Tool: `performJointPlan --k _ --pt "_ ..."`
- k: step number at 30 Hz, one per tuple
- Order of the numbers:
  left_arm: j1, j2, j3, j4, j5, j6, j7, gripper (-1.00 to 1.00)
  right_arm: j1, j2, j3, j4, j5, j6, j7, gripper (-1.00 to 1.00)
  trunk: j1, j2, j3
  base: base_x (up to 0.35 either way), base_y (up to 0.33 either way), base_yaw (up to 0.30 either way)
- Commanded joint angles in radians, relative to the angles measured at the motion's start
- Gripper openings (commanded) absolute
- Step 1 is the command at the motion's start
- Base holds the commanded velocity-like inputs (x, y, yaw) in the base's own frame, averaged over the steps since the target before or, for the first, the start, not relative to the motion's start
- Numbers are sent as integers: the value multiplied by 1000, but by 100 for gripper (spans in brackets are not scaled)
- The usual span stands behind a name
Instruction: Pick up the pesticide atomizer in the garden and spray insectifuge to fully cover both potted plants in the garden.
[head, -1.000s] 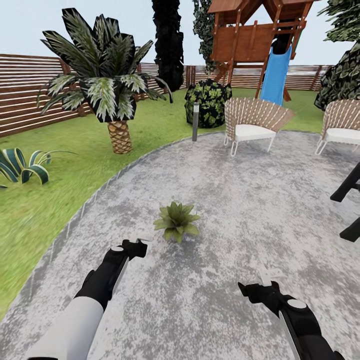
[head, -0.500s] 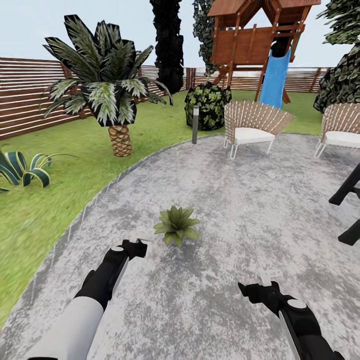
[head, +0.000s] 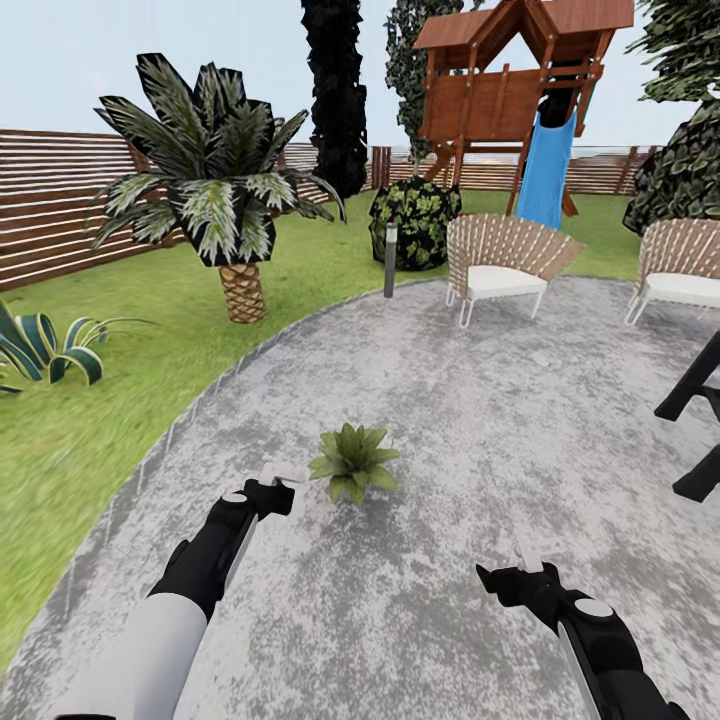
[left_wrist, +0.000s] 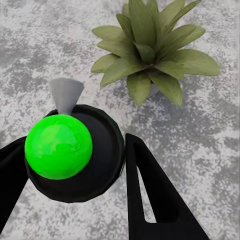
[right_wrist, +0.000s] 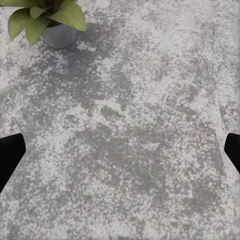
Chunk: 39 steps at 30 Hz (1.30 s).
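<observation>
Grey mottled patio (head: 480, 400) underfoot, lawn (head: 90, 420) and slatted fence (head: 60, 210) beyond. Left gripper (head: 277, 490) is pinched on the spray bottle (left_wrist: 75, 150): in the left wrist view the black fingers (left_wrist: 150, 195) sit tight on both sides of its dark body, w/ a bright green ball on top and the pale grey nozzle aimed at the potted plant (head: 352, 461) just beyond. Right gripper (head: 525, 570) hangs empty over bare paving, tips spread wide at the edges of the right wrist view, the plant's grey pot (right_wrist: 59, 36) in one corner. Further out: palm (head: 215, 190), bollard lamp (head: 390, 258), two wicker chairs (head: 505, 262), playhouse w/ blue slide (head: 545, 165). Progress, I'd say: pickup done, bottle lined up on plant no. 1, no mist visible. Spraying both plants is left, and the 2nd isn't in sight.
</observation>
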Motion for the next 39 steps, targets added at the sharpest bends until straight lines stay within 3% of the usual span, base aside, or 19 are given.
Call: performJointPlan --k 1,23,34,36,37,39 --pt "0 -1 1 -2 -11 4 -7 -100 -1 0 -1 -1 11 4 9 100 -4 7 3 0 0 0" --pt "0 0 1 -2 -11 4 -7 -100 -1 0 -1 -1 11 4 9 100 -88 161 72 0 0 0" --pt "-1 -1 7 -1 -9 7 -7 -100 -1 -1 -6 -5 9 4 10 100 -88 161 75 190 0 -3" --pt "-1 -1 8 -1 -9 65 -8 -100 -1 -1 -24 -6 9 4 10 100 -88 161 77 340 0 -52" --pt "-1 -1 8 0 -10 134 -9 -100 -1 -1 -35 -6 9 4 10 100 -88 161 79 339 0 -77" --pt "-1 -1 5 -8 -10 351 -10 -100 -1 -1 -60 -6 9 4 10 100 -88 161 82 248 0 -94"
